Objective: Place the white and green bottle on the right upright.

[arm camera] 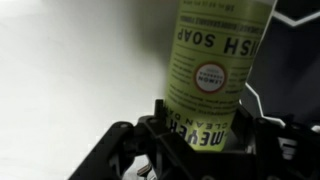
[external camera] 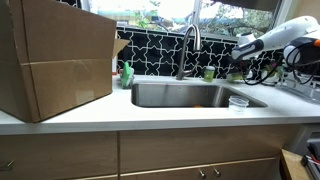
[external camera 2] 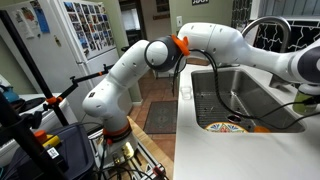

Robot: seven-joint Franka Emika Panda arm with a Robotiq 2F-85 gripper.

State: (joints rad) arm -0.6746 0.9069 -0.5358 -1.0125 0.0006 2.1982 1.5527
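Observation:
In the wrist view the white and green bottle (arm camera: 210, 60), a light green cylinder with a "DISH SOAP" label, stands lengthwise between my gripper's fingers (arm camera: 205, 128). Both fingers press against its sides, so the gripper is shut on it. In an exterior view my gripper (external camera: 238, 50) is at the back right of the counter, behind the sink; the bottle itself is just a green blur under it. The other exterior view shows the arm (external camera 2: 150, 55) reaching over the counter and the gripper and its bottle out of view past the right edge.
A steel sink (external camera: 190, 95) with a tall faucet (external camera: 187, 45) sits mid-counter. A brighter green soap bottle (external camera: 127, 73) stands at its left, a short green cup (external camera: 209, 73) behind it, a small clear container (external camera: 238, 101) at its right. A big cardboard box (external camera: 55, 55) fills the left.

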